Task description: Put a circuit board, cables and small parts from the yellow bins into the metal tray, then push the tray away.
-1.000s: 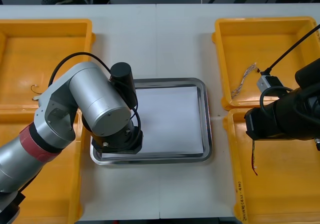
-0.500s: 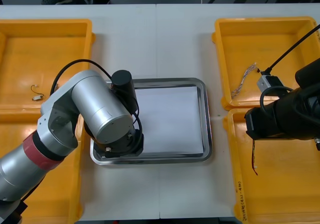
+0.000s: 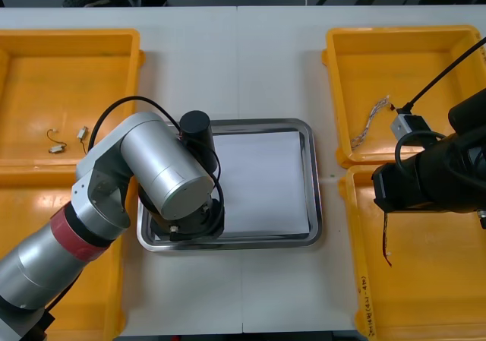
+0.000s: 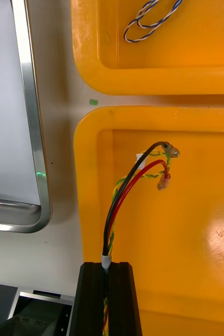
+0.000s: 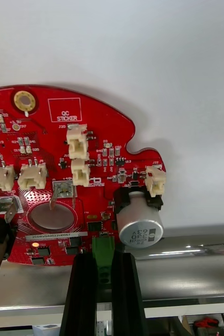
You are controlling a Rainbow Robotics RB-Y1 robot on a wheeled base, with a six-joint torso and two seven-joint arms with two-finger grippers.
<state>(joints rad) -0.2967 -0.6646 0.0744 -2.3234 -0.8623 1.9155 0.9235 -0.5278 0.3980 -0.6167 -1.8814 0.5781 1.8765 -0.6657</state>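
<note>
— Board first? Our left gripper [image 5: 104, 258] pinches the red circuit board [image 5: 64, 173] by its green connector, low over the metal tray's [image 3: 314, 204] near left corner, probably to lay it flat.
— Agreed. Our right gripper [image 4: 108, 268] hangs above the near right yellow bin [image 4: 195, 220], fingers narrow around the red and yellow cable [image 4: 135, 184], ready to go next.

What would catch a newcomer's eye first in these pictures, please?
The red circuit board stands out first, held by its green connector in the left arm's jaws at the near left corner of the white-lined metal tray. Next comes the red and yellow cable, pinched in the right arm's jaws above the near right yellow bin.
</note>
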